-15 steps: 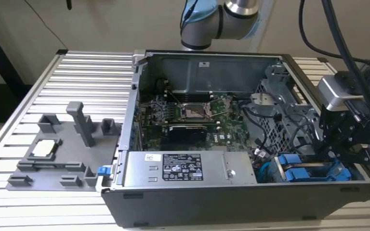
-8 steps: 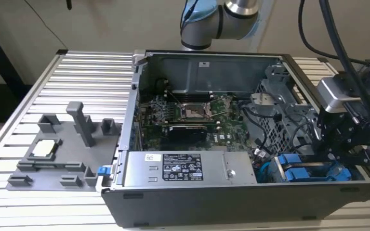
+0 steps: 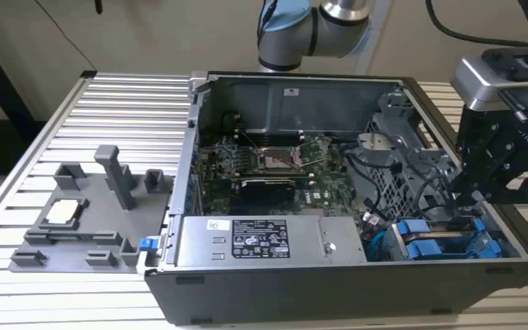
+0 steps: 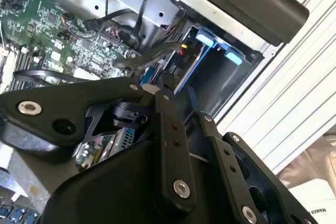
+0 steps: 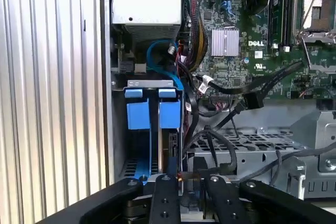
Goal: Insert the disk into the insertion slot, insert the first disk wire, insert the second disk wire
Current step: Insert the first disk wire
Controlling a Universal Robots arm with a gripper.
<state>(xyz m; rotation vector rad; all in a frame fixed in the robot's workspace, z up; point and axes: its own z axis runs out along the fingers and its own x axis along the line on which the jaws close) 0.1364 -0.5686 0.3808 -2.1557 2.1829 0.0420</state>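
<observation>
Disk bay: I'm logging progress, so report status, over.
Pincer at drive cage, beside blue carriers. Both carriers sit in bay. Black cables crowd the pincer's end.

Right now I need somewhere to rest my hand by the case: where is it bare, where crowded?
Bare: slatted table beyond the grey fixture tray, beside the computer case, and the near strip before the tray. Crowded: the case corner where blue carriers, cables and the claw meet.
</observation>
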